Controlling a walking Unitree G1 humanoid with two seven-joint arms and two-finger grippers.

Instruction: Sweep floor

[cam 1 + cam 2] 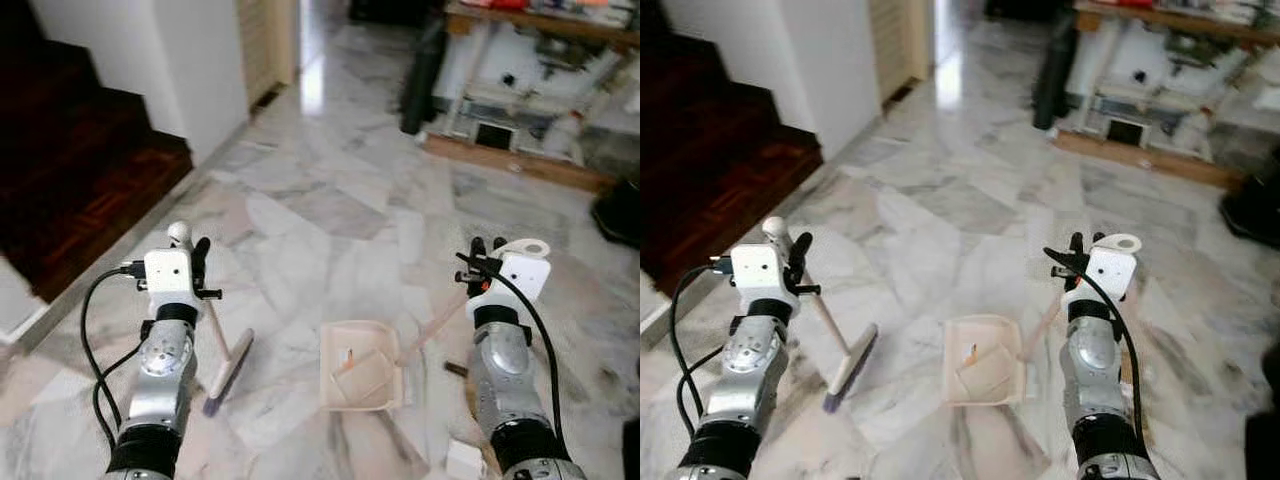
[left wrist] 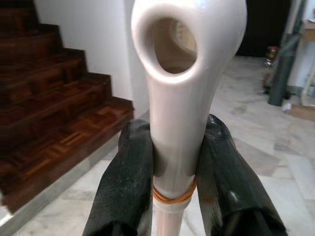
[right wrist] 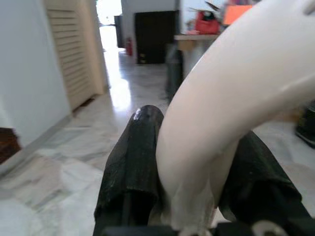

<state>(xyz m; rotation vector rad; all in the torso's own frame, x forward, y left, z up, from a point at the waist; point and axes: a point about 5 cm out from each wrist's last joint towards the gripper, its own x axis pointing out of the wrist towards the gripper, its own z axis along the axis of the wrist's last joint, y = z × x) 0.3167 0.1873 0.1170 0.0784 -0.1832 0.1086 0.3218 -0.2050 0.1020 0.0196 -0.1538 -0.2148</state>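
Two tools, both light stiff plastic, glossy so kinda slippery, best held high on handles. Left gripper clamped tight on cream long-handled broom just under hanging loop, bristle head down on grey-white marble floor near left. Right gripper pinched shut round cream plastic dustpan handle top; pan sits flat on floor between arms, some scraps inside.

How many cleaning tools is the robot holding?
2: a broom on its left in the left gripper, a dustpan on its right in the right gripper.
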